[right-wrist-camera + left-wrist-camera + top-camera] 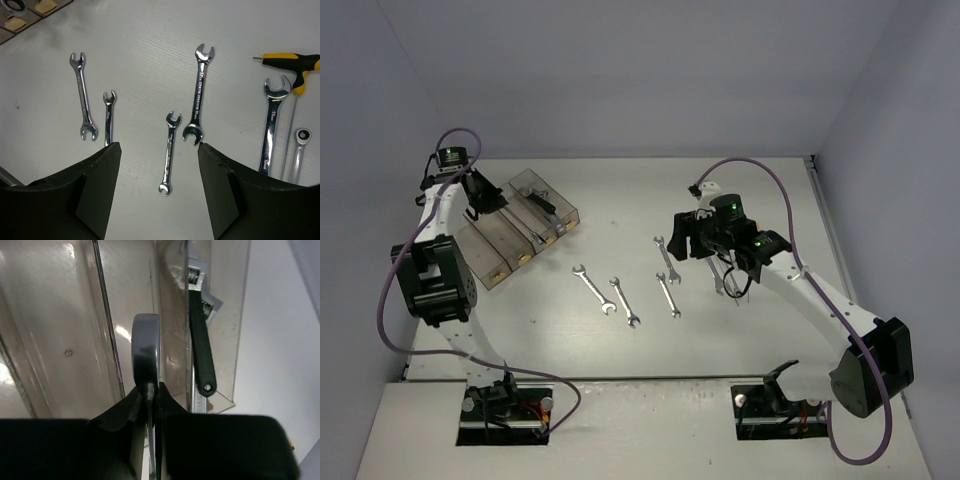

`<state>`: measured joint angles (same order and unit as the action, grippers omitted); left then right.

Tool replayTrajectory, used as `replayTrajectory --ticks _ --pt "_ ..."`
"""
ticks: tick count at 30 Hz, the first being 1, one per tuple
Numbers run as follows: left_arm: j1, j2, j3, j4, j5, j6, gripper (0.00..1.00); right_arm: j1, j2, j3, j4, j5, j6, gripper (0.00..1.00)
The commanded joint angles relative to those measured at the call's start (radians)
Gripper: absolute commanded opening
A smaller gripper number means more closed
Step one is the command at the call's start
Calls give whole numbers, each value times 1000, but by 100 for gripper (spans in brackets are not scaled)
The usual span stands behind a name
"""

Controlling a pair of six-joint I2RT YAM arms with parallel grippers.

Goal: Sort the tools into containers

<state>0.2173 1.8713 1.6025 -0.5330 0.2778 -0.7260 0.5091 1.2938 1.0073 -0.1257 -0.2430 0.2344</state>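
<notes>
The containers (pixel 496 246) are clear smoky bins in a row at the back left. My left gripper (pixel 490 197) hovers over them, shut on a thin grey metal tool (pixel 145 350) seen edge-on above a bin wall (pixel 107 330). The rightmost bin holds a black-handled adjustable wrench (pixel 201 345). My right gripper (pixel 678 240) hangs open over the loose wrenches. In its wrist view a small wrench (pixel 169 152) lies on the table between the open fingers (pixel 100 185), apart from them. A bigger wrench (pixel 196 95) lies just right of it.
Two more wrenches (pixel 82 95) (pixel 108 117) lie to the left. To the right are a long wrench (pixel 272 125), a yellow-handled hex key (pixel 295 65) and a ratchet wrench (pixel 301 150). Walls close the table at the back and sides.
</notes>
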Motion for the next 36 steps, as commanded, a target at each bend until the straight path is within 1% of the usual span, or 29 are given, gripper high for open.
replayTrajectory --ticks 1,11,17,20,25,27,32,36 --pt "-6 28 109 5 67 22 0 -8 -47 -7 18 29 5 60" --pt "-10 141 142 10 41 69 0 -9 -61 -36 9 49 22 60" --pt "-10 163 127 52 23 85 0 -9 -51 -51 4 73 31 60" --pt "-10 181 144 53 14 85 0 -9 -45 -53 3 83 38 60" --pt "-9 197 138 100 34 69 1 -9 -44 -56 0 88 46 60" --pt "-10 202 121 134 32 64 5 -9 -47 -64 -3 93 50 60" --pt "-9 222 109 176 48 30 12 -7 -56 -74 -13 95 54 60" --pt "-10 214 101 201 63 16 26 -8 -60 -78 -27 120 58 61"
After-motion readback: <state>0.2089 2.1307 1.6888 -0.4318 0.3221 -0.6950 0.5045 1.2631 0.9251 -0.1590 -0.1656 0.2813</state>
